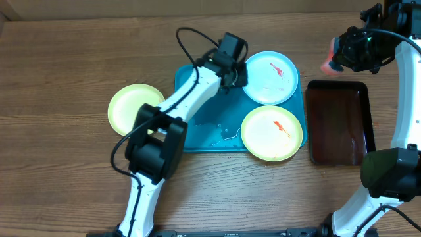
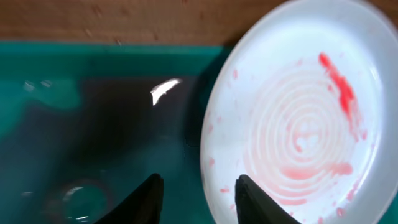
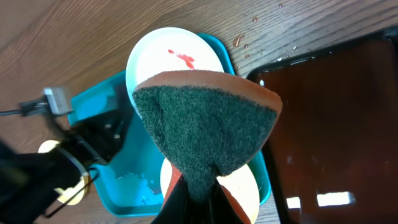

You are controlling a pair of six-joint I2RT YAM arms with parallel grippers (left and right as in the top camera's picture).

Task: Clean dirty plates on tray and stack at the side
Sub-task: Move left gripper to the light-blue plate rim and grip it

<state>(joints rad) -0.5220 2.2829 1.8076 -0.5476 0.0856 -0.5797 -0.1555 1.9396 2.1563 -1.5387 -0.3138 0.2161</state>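
Observation:
The teal tray (image 1: 197, 131) holds a light blue-white plate (image 1: 270, 78) with red smears at its back right. A pale yellow plate (image 1: 272, 133) with a red smear lies at its front right. Another yellow plate (image 1: 135, 108) lies on the table left of the tray. My left gripper (image 1: 235, 71) is at the blue-white plate's left rim. In the left wrist view the gripper (image 2: 199, 180) is open and straddles that rim (image 2: 205, 162), one finger over the tray (image 2: 93, 124), the other over the plate. My right gripper (image 1: 342, 54) hovers at the back right, shut on a sponge (image 3: 205, 124).
A dark brown-red tray (image 1: 337, 122) sits right of the teal tray, below the right gripper. A puddle of water (image 1: 223, 131) lies on the teal tray's floor. The left arm (image 1: 187, 99) stretches across the tray's left half. Bare wooden table (image 1: 66, 59) surrounds everything.

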